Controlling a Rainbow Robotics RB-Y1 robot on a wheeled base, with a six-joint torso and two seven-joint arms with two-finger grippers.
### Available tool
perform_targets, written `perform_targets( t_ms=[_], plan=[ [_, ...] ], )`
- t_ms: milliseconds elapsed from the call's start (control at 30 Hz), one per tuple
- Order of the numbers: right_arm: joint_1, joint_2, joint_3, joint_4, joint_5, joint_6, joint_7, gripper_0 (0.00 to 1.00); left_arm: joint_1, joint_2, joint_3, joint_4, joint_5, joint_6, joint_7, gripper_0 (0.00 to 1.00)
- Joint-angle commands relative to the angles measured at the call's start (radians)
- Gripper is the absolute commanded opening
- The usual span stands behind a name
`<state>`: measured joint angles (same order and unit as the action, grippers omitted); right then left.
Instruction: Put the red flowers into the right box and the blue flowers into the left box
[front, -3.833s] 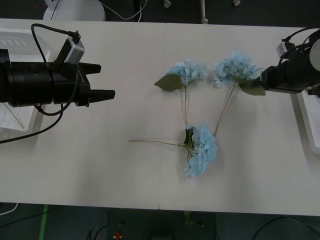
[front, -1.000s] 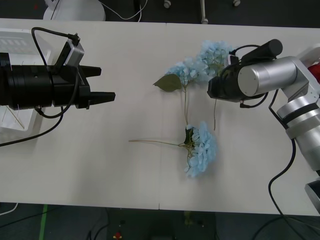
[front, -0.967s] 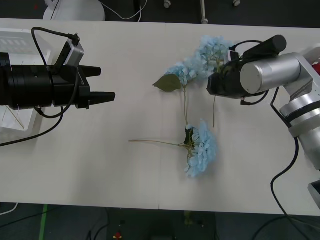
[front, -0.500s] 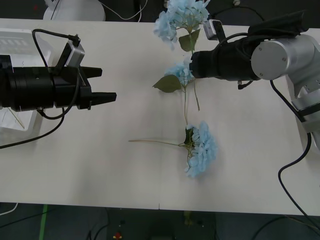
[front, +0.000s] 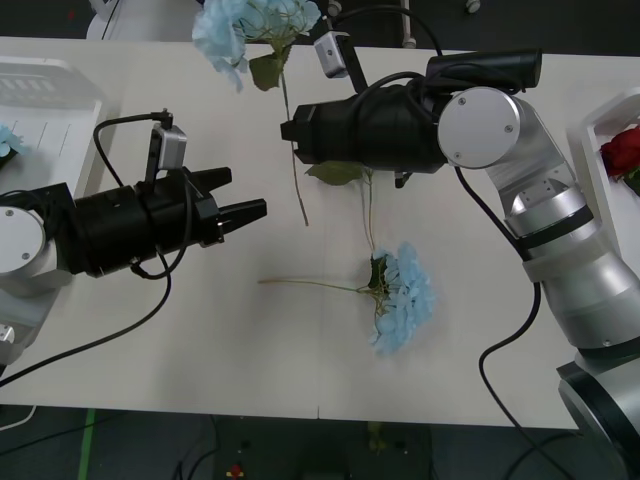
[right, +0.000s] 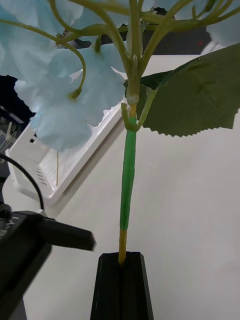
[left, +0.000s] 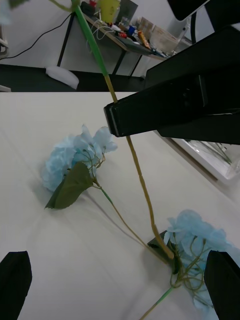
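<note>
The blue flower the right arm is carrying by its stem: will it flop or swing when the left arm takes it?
Probably a little. The right tool pinches the blue flower on its thin stem, with the fluffy head above the grip, so it looks top-heavy and may pivot. The stem's free end hangs nearly straight, suggesting wire-like stiffness. The open left tool should grip firmly.

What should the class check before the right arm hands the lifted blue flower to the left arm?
1. Right gripper shut on the held flower stem: ok.
2. Left gripper fingers open, ready to receive: ok.
3. Stem hanging between the left fingers: not ok, it hangs beyond the tips.
4. Left box has room: ok, bare floor beside one blue flower.
5. Two other blue flowers lie apart from the hanging stem: cannot tell.
</note>
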<state>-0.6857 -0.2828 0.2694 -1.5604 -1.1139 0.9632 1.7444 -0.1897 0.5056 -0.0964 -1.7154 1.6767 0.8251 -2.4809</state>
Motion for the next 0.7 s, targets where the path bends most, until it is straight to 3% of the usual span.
perform_targets(
  t_ms=[33, 400, 433, 467, 567, 600, 700],
  plan=[
    [-0.021, 0.085, -0.002, -0.037, -0.030, -0.011, 0.070, 0.00, 0.015, -0.044, -0.092, -0.020, 0.015, -0.090, -0.020, 1.00],
    [-0.017, 0.136, 0.002, -0.037, -0.050, -0.017, 0.106, 0.00, 0.030, -0.070, -0.137, -0.036, 0.028, -0.141, -0.032, 1.00],
    [-0.015, 0.137, 0.002, -0.037, -0.053, -0.017, 0.109, 0.00, 0.029, -0.076, -0.137, -0.036, 0.029, -0.150, -0.033, 0.93],
    [-0.015, 0.137, 0.002, -0.037, -0.055, -0.017, 0.110, 0.00, 0.029, -0.079, -0.137, -0.038, 0.031, -0.155, -0.033, 0.68],
    [-0.014, 0.137, 0.001, -0.035, -0.053, -0.011, 0.110, 0.00, 0.029, -0.082, -0.137, -0.038, 0.040, -0.167, -0.030, 0.05],
    [-0.012, 0.136, 0.002, -0.035, -0.053, -0.009, 0.110, 0.00, 0.029, -0.082, -0.137, -0.038, 0.044, -0.170, -0.032, 0.00],
    [-0.011, 0.129, 0.002, -0.035, -0.052, 0.000, 0.110, 0.00, 0.029, -0.082, -0.137, -0.038, 0.069, -0.172, -0.032, 0.00]
  ],
)
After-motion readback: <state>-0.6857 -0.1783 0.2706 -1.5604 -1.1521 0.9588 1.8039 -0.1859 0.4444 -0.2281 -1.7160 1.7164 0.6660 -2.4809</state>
